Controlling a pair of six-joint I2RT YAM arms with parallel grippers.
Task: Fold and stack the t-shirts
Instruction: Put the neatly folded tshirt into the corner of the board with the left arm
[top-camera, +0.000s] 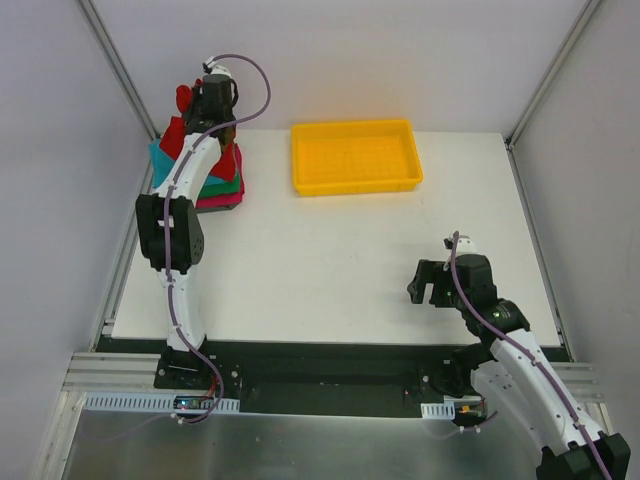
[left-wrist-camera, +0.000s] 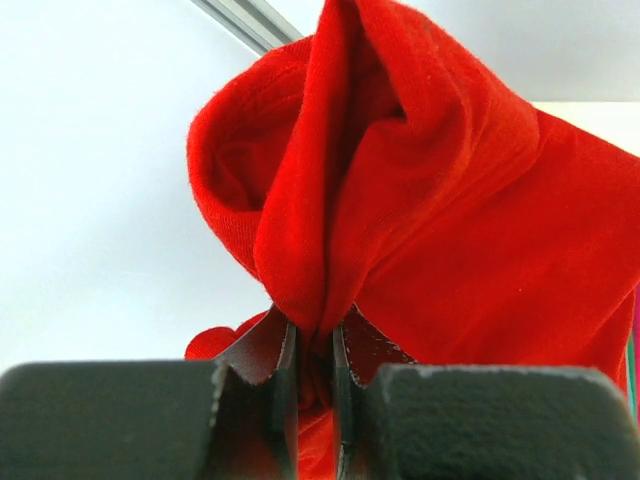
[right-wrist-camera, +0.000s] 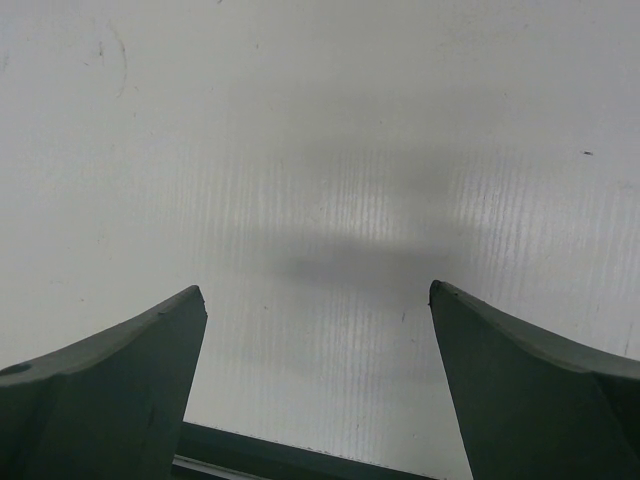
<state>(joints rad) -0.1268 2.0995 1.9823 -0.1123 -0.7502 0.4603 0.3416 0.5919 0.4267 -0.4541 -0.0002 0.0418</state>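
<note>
**Left tool pinches the red shirt above the stack; right tool idle**

We see the left tool closed tight on a fold of the red t-shirt. Its two dark fingers stand almost together, with only a thin bunch of cloth between them. From the wrist view the shirt rises above the fingers in a loose, hood-like bulge and drapes away to the right.

From above, the left arm reaches to the far left corner of the surface. There the red cloth hangs around the arm's end, over the stack of folded t-shirts. In that stack we make out teal, green and pink-red layers. We cannot tell how far the red shirt rests on them, since the arm covers much of it.

The right tool stands wide open and grips nothing, with only bare white surface between its fingers. It sits near the front right of the surface, well apart from the shirts.

A yellow tray lies at the far edge, just right of the stack.
</note>
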